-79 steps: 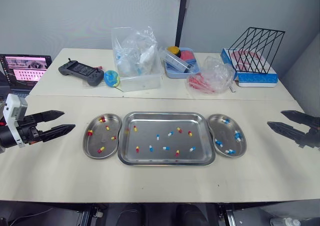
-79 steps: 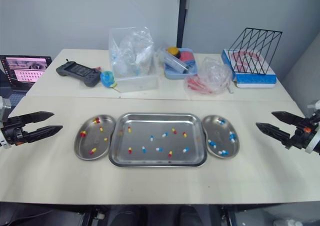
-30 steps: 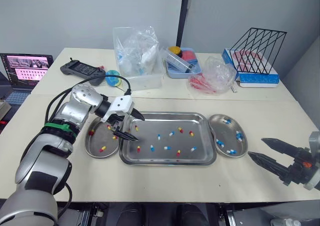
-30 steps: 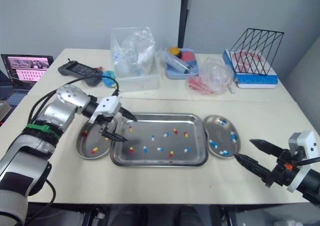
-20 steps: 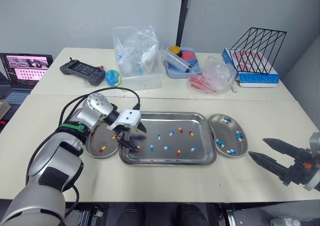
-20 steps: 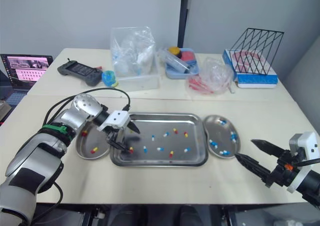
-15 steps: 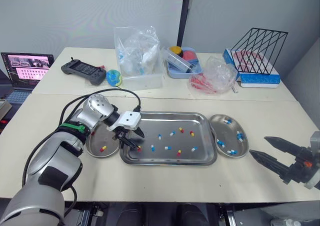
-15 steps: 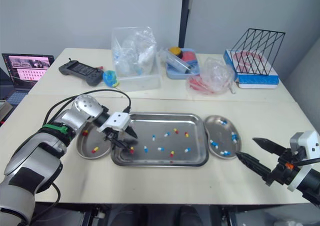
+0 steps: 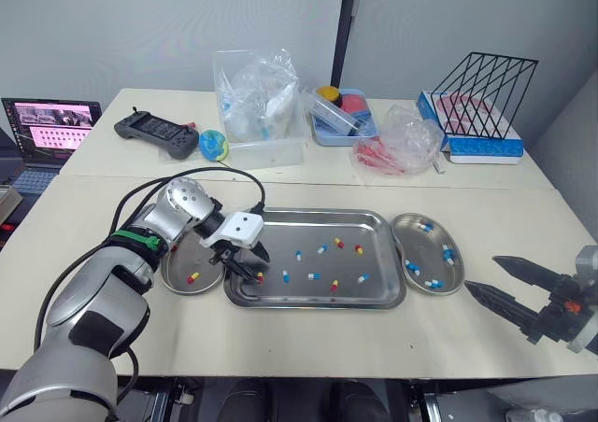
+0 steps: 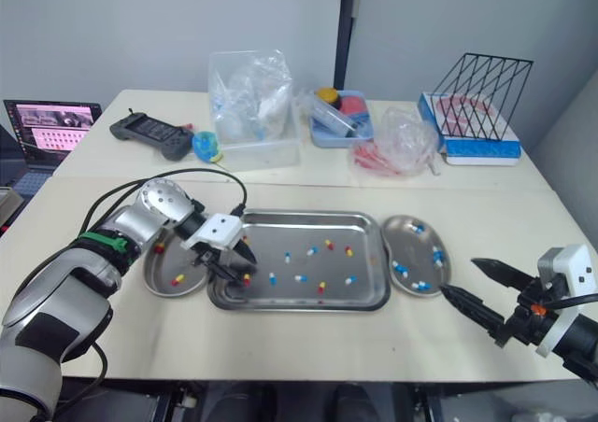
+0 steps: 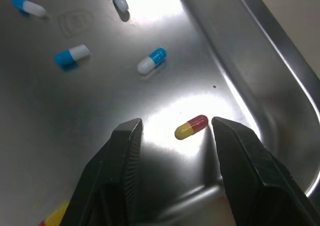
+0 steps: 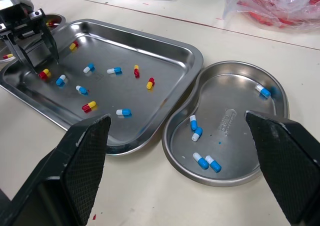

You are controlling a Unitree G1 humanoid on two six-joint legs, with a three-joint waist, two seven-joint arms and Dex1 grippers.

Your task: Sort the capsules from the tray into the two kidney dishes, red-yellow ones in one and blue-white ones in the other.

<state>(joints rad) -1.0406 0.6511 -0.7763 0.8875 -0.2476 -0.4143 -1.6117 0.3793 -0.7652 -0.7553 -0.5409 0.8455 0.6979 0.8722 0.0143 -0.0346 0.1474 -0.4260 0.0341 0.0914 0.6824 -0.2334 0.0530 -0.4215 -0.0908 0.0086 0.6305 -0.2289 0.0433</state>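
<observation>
Pale counter (image 9: 280, 338), with clutter along the back edge: a laptop (image 9: 47, 128), a handheld controller (image 9: 154, 134), a clear bin (image 9: 257, 114) stuffed with plastic bags and a black wire rack (image 9: 486, 86).

Up front there's a steel tray (image 9: 318, 214) with a kidney dish tucked in just beside each end. The left dish (image 9: 207, 282) has only red-yellow capsules showing in it, a few of them, and part of it is hidden under the robot's arm. The right dish (image 9: 425, 254) holds only blue-white capsules (image 9: 446, 252), scattered around its floor. The tray has a loose mix of both colours spread across the bottom, roughly a handful of each.

The left pincer (image 11: 174, 126) is down inside the tray at its left end, fingers spread. One red-yellow capsule (image 11: 191, 127) lies flat on the tray floor between the tips, close to one finger and close to the tray's rounded wall. It's not pinched.

The right pincer (image 9: 481, 273) is spread wide too and holds nothing. It hangs over bare counter, off to the right of the right dish.
</observation>
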